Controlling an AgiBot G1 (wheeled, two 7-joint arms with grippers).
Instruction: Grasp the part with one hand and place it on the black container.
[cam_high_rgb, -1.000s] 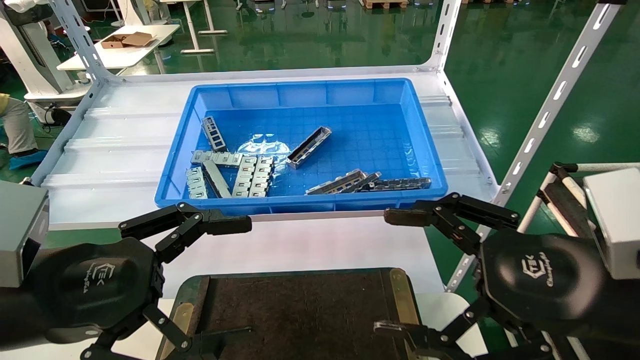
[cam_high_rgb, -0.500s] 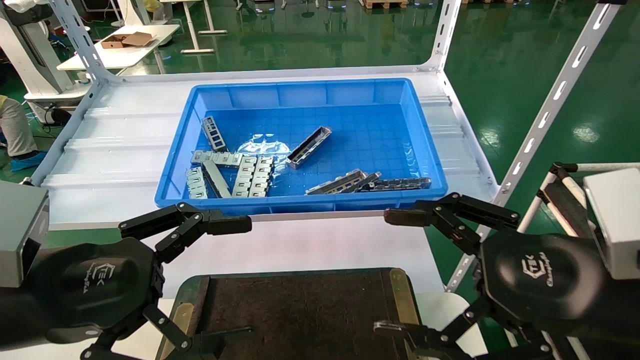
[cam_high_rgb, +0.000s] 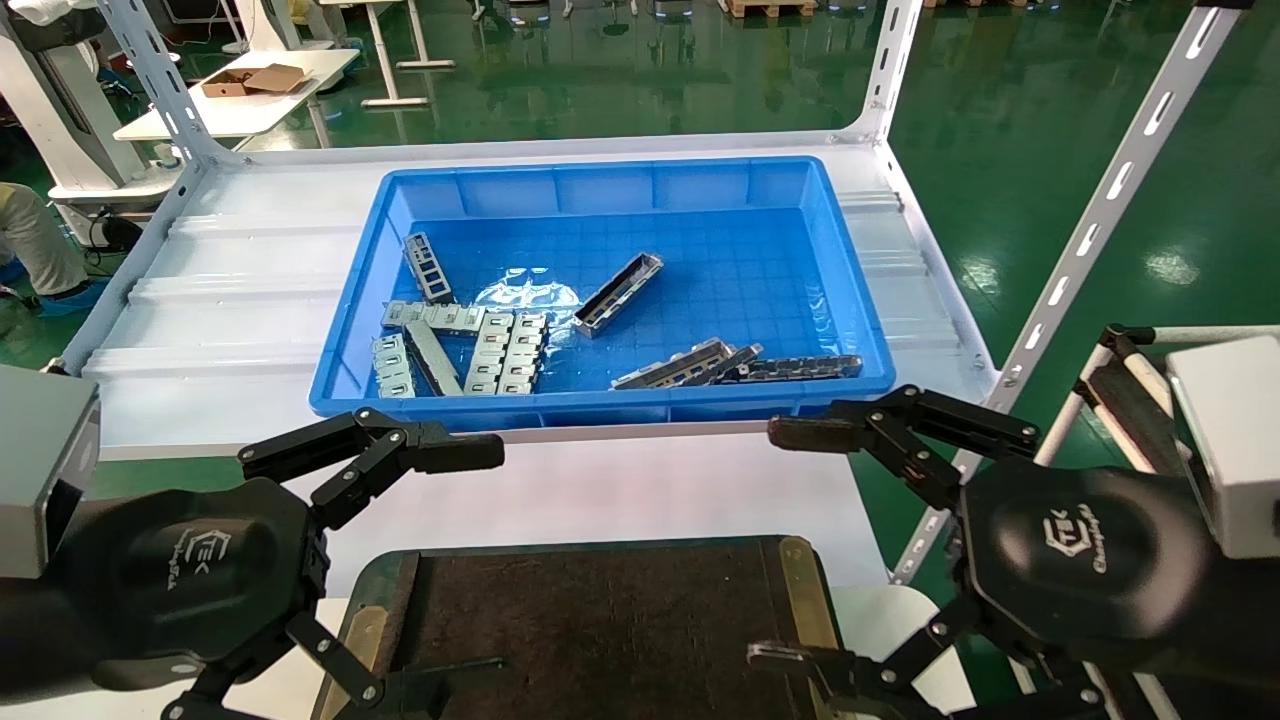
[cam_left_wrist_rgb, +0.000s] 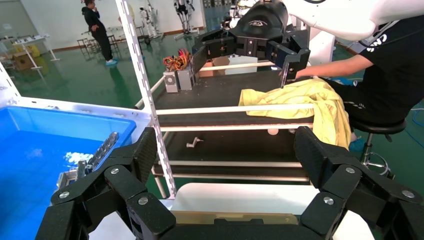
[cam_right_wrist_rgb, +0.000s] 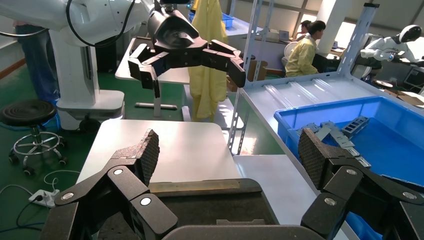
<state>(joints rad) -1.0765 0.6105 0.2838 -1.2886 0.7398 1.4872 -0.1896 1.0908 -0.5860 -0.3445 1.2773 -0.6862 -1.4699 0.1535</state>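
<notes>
The part (cam_high_rgb: 618, 293), a silver-grey channel strip, lies slantwise in the middle of the blue bin (cam_high_rgb: 600, 415). The black container (cam_high_rgb: 600, 630) sits below the bin at the near edge; its brass strip shows in the left wrist view (cam_left_wrist_rgb: 225, 217) and its dark surface in the right wrist view (cam_right_wrist_rgb: 210, 207). My left gripper (cam_high_rgb: 470, 560) hangs open and empty over the container's left end, also in its own view (cam_left_wrist_rgb: 227, 150). My right gripper (cam_high_rgb: 780, 545) hangs open and empty over its right end, also in its own view (cam_right_wrist_rgb: 230, 152). Both are short of the bin.
The bin also holds flat pale-grey slotted plates (cam_high_rgb: 505, 350) at the left, more channel strips (cam_high_rgb: 672, 365) and a dark slotted strip (cam_high_rgb: 800, 367) along its near wall. White slotted rack posts (cam_high_rgb: 1100, 210) stand at the right. A cart with a yellow cloth (cam_left_wrist_rgb: 300, 100) stands beyond.
</notes>
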